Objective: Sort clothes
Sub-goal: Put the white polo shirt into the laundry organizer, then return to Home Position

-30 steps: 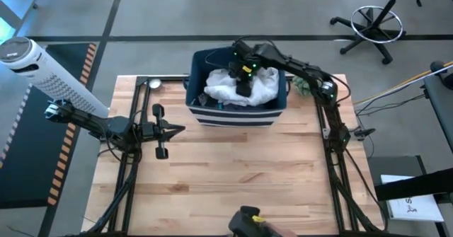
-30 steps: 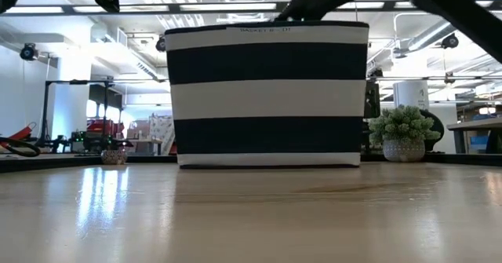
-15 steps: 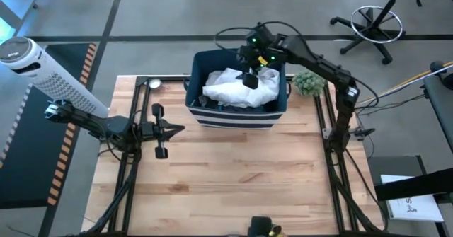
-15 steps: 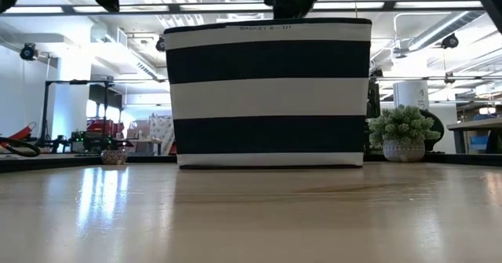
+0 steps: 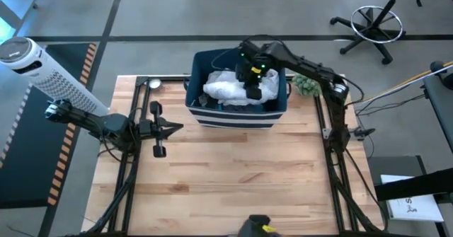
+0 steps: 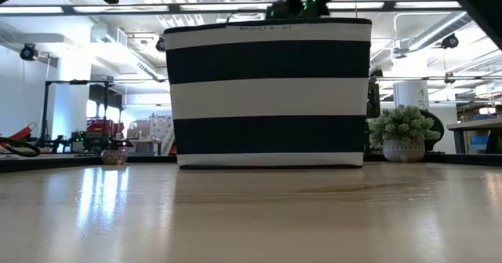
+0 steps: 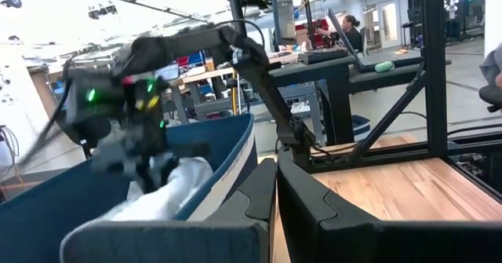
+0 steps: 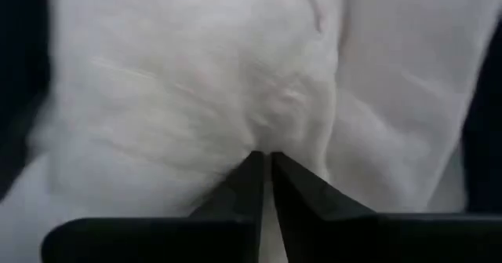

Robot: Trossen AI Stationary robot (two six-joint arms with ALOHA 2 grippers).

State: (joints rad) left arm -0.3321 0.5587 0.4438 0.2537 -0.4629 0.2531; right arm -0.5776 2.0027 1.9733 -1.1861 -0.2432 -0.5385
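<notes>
A large white garment (image 5: 226,88) lies bunched in the navy bin with white stripes (image 5: 233,115) at the table's far middle. It also shows in the left wrist view (image 7: 169,192). My right gripper (image 5: 253,92) reaches down into the bin and is shut at the garment's right part (image 8: 196,82). My left gripper (image 5: 173,129) hangs shut and empty over the table's left side, pointing right at the bin. Darker clothes show beneath and beside the white garment. My right gripper comes from above, pointing down into the bin. Its shut fingertips (image 8: 252,169) sit at a pucker of the white garment (image 8: 282,110), whose creases run to the tips. One layer or several, I cannot tell. The garment rests on the bin's contents.
A small green plant (image 5: 306,85) in a pot stands just right of the bin, near my right arm; it shows in the low view (image 6: 404,129). The bin (image 6: 267,90) stands tall in the low view. Bare wood lies between the bin and the near edge.
My right gripper has risen above the bin, then come down again onto the white garment, a little nearer the bin's right side. The garment's top has shifted slightly with it.
</notes>
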